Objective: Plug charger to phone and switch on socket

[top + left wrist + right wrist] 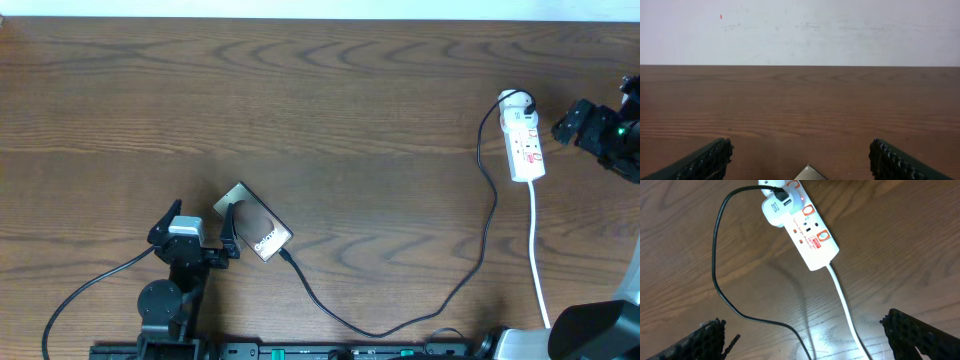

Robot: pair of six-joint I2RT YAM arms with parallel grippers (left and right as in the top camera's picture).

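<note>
The phone lies tilted on the table at the lower left, bronze face up. The charger, a thin black cable, runs from a white adapter in the socket down to the phone's lower end; whether its tip is seated I cannot tell. My left gripper is open just left of the phone; only the phone's corner shows low between its fingers. My right gripper hangs open to the right of the socket. A small red glow shows by the adapter.
The socket's white cord runs down to the table's front edge. In the right wrist view the black cable and the white cord both pass between the open fingers. Bare wood stretches across the table's middle and back.
</note>
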